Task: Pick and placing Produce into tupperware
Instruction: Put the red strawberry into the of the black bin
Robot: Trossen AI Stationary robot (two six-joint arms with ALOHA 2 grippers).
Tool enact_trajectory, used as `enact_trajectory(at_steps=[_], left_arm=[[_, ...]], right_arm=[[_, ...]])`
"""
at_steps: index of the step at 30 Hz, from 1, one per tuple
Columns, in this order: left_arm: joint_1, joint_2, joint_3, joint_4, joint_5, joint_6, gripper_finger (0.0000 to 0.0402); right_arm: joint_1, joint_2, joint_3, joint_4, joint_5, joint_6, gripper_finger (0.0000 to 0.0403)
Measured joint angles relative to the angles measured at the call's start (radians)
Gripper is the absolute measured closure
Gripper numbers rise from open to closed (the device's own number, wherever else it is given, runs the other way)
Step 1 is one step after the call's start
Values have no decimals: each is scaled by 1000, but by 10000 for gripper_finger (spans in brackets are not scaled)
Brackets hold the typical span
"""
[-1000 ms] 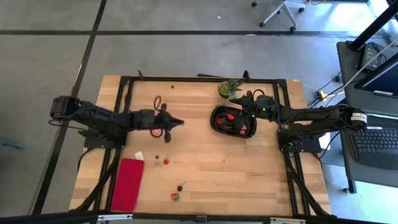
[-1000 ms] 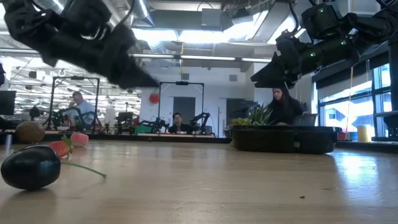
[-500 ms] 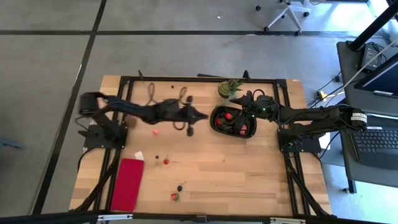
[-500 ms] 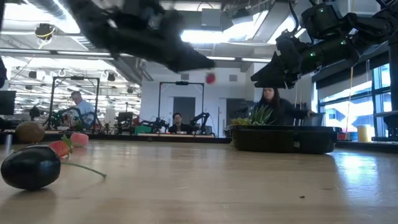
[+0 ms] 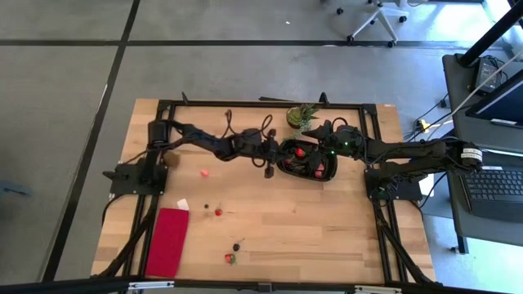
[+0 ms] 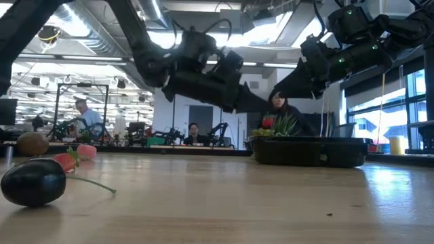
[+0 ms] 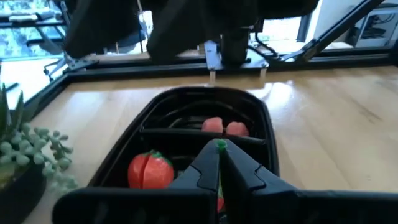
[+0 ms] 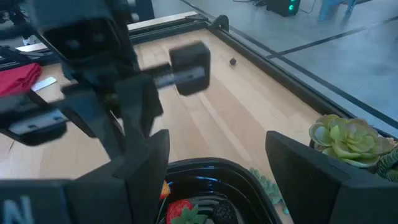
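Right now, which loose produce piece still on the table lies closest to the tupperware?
The small dark piece, alone near the table's back edge, left of the tupperware. The pink, red and other dark pieces lie farther off, toward the red cloth.

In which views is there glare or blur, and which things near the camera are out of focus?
Low view: bright ceiling lights glare, and the dark berry nearest the camera looks soft. Left wrist view: window light shines on the table, and the right gripper is blurred. Right wrist view: the right gripper fingers are out of focus.

A robotics lab: more robot rigs (image 6: 69,108) and seated people (image 6: 194,133) fill the open hall beyond the table (image 6: 224,196).
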Motion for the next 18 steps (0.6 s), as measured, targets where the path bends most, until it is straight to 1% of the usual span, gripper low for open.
enact_trajectory(at_steps=[4, 12, 14, 18], left_arm=[[7, 32, 2, -5, -1, -6, 393], [6, 37, 2, -13, -88, -30, 372], [6, 35, 2, -12, -97, -51, 367], [6, 35, 2, -12, -97, -50, 343]], right_arm=[[0, 0, 0, -1, 0, -1, 135], [0, 0, 0, -3, 0, -2, 135], [0, 0, 0, -3, 0, -2, 135], [0, 0, 0, -3, 0, -3, 135]])
